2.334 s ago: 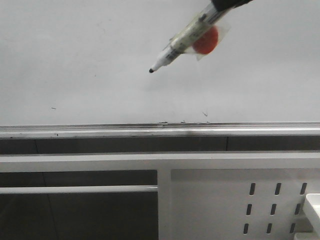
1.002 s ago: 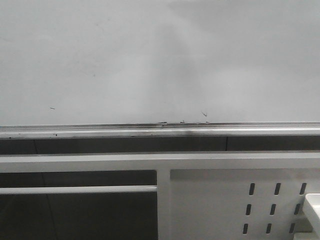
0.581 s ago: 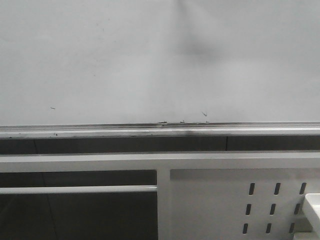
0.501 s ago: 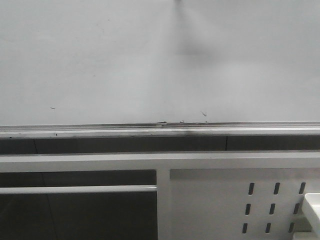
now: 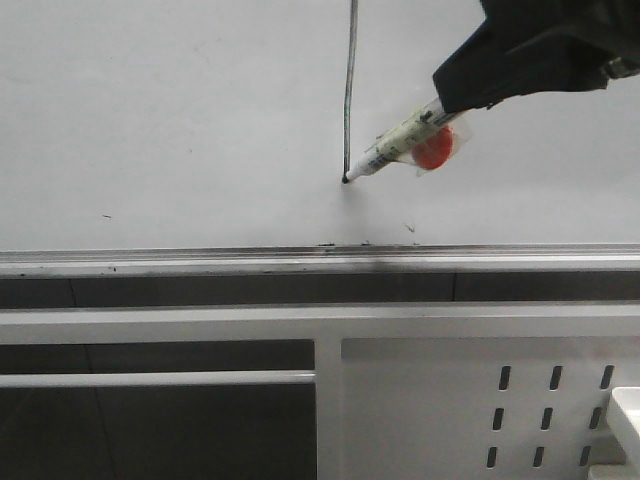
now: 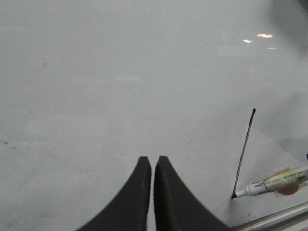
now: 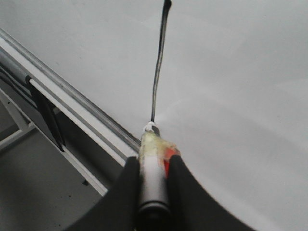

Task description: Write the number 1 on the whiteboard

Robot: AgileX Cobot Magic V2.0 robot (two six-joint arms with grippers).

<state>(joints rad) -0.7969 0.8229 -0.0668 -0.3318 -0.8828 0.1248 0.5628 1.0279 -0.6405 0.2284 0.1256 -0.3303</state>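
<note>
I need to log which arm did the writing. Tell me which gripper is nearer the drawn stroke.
Right. The right gripper holds the marker, whose tip touches the lower end of the number 1. The left gripper is shut and empty, off to the stroke's side.

White perforated panel (image 5: 480, 400) lower right; horizontal white bar (image 5: 155, 379); dark gaps.

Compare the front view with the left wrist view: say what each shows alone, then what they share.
Only the front view shows the perforated panel below the whiteboard's tray rail, and the right arm gripping the marker. Only the left wrist view shows the left gripper, jaws together and empty, and the stroke's upper end. Both show the whiteboard, the number 1 and the marker tip at its lower end.
</note>
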